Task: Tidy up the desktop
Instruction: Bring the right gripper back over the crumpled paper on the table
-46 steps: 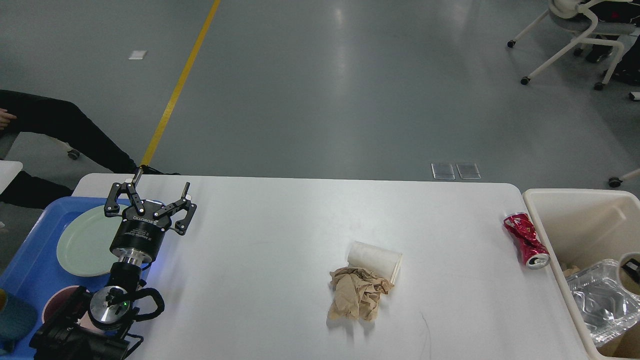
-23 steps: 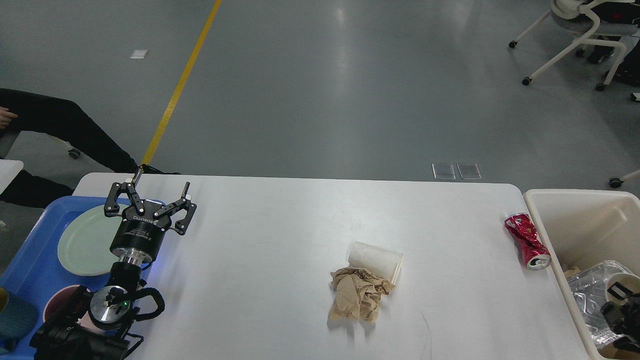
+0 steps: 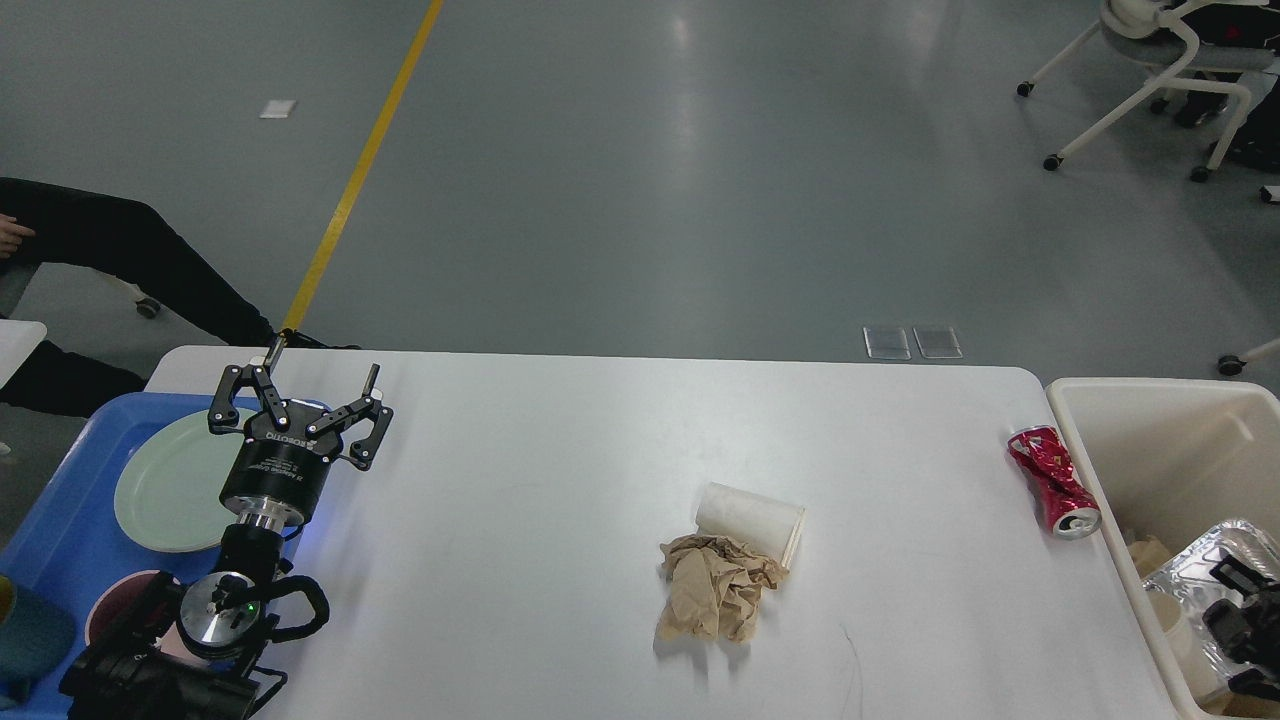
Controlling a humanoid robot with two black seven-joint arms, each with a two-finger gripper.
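The white desktop (image 3: 560,470) holds a crumpled brown paper wad (image 3: 715,597), a white paper cup (image 3: 750,519) lying on its side just behind the wad, and a crushed red can (image 3: 1053,481) near the right edge. My left gripper (image 3: 315,378) hovers open and empty over the desktop's left end, beside the blue tray (image 3: 55,525). My right gripper (image 3: 1240,615) shows only partly at the lower right, over the beige bin (image 3: 1140,420). It is dark and I cannot tell its fingers apart.
The blue tray carries a pale green plate (image 3: 160,485), a maroon bowl (image 3: 115,605) and a teal item (image 3: 25,640). Inside the bin lie a foil tray (image 3: 1195,560) and a white cup (image 3: 1175,620). A person's legs and wheeled chairs stand on the floor beyond.
My right gripper came into view over the bin with a white cup near it. The cup now lies lower in the bin, and the foil tray has shifted. The left arm has not moved.
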